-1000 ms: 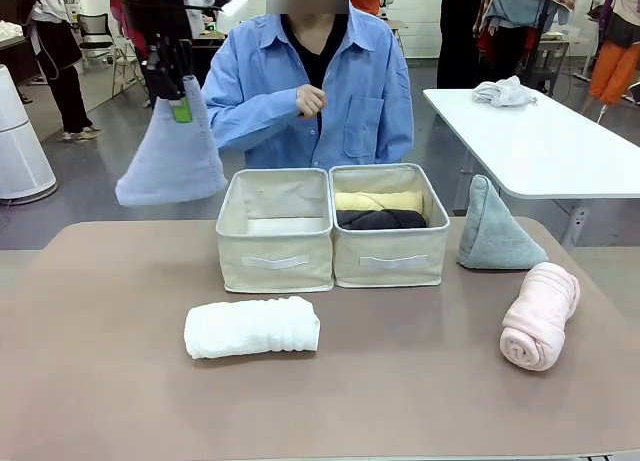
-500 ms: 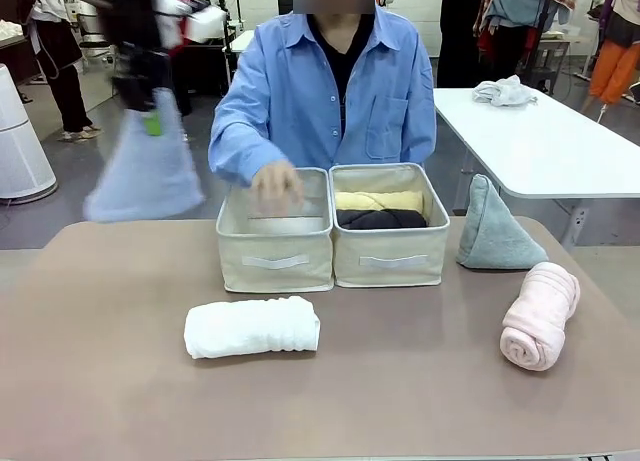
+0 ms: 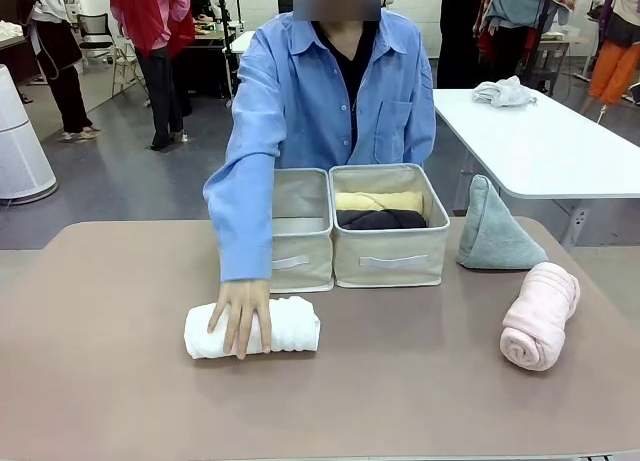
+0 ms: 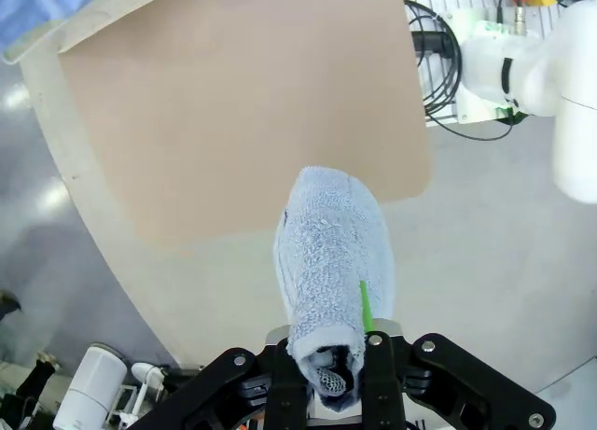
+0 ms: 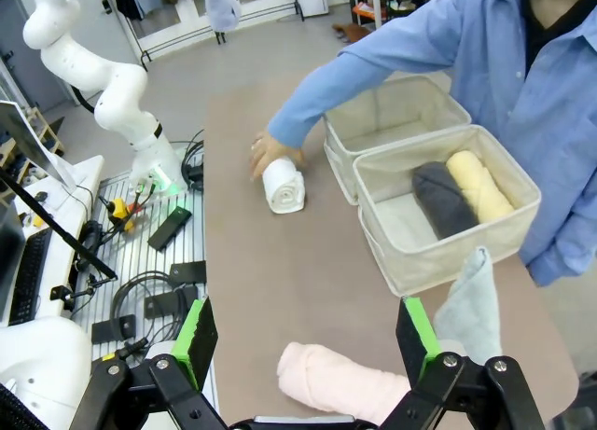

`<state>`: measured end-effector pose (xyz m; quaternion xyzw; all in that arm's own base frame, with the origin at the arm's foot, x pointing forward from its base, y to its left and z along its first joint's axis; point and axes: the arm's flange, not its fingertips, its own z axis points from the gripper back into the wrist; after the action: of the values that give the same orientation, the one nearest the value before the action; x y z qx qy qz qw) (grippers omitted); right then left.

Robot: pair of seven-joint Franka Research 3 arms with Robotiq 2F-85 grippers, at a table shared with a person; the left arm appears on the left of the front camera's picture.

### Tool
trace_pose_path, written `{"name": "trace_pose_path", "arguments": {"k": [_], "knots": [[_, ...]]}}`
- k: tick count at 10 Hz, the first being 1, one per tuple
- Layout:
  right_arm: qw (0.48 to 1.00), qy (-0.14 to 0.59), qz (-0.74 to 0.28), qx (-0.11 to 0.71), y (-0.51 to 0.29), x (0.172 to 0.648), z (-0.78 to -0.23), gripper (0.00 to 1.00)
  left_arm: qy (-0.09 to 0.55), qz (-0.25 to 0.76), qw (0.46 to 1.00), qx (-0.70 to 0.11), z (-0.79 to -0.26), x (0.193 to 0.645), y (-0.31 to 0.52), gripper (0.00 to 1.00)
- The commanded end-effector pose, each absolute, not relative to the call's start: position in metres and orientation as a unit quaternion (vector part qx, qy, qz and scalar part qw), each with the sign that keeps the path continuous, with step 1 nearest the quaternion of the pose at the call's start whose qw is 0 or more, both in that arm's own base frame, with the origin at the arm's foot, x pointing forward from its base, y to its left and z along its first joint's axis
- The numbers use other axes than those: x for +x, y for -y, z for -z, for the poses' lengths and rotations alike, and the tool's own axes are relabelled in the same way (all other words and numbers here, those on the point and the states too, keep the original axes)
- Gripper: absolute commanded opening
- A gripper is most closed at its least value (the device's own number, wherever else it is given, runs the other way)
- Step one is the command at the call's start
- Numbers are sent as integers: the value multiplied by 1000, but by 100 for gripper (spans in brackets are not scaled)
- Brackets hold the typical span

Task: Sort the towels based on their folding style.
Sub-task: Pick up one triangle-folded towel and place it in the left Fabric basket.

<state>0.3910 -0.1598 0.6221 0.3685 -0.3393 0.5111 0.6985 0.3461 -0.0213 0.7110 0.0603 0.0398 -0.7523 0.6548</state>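
Between the closed fingers of the left tool point(image 4: 336, 379) sits the narrow end of the blue towel point(image 4: 331, 253), which runs out toward 12 o'clock, the worktop point(image 4: 233, 94) beyond at 11 o'clock. The right tool point(image 5: 306, 341) has its fingers spread wide and grips nothing; the pink roll point(image 5: 340, 383) lies just below it at 5 o'clock, the grey-green cone point(image 5: 471, 309) at 3 o'clock. Seen from the front, two boxes stand side by side at the far edge of the worktop: the right box point(image 3: 390, 261) holds a yellow roll point(image 3: 378, 200) with a dark grey roll point(image 3: 380, 219) touching it at 6 o'clock. At 7 o'clock of the left box point(image 3: 305, 231) lies the white roll point(image 3: 290, 326), a person's hand point(image 3: 240, 316) flat on its left end.
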Motion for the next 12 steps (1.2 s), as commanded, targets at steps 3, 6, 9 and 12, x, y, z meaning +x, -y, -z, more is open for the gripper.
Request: {"name": "trace_pose_path", "arguments": {"k": [3,6,9,12], "knots": [[698,339,-511,370,159,391,-622,100,-35,742,666,64,-697,365,32,17],[698,339,-511,370,159,391,-622,100,-37,740,669,62,-695,368,37,17],[698,339,-511,370,159,391,-622,100,-27,738,672,62,-696,371,37,17],[698,339,-511,370,159,391,-622,100,-25,745,662,76,-705,385,55,17]]}}
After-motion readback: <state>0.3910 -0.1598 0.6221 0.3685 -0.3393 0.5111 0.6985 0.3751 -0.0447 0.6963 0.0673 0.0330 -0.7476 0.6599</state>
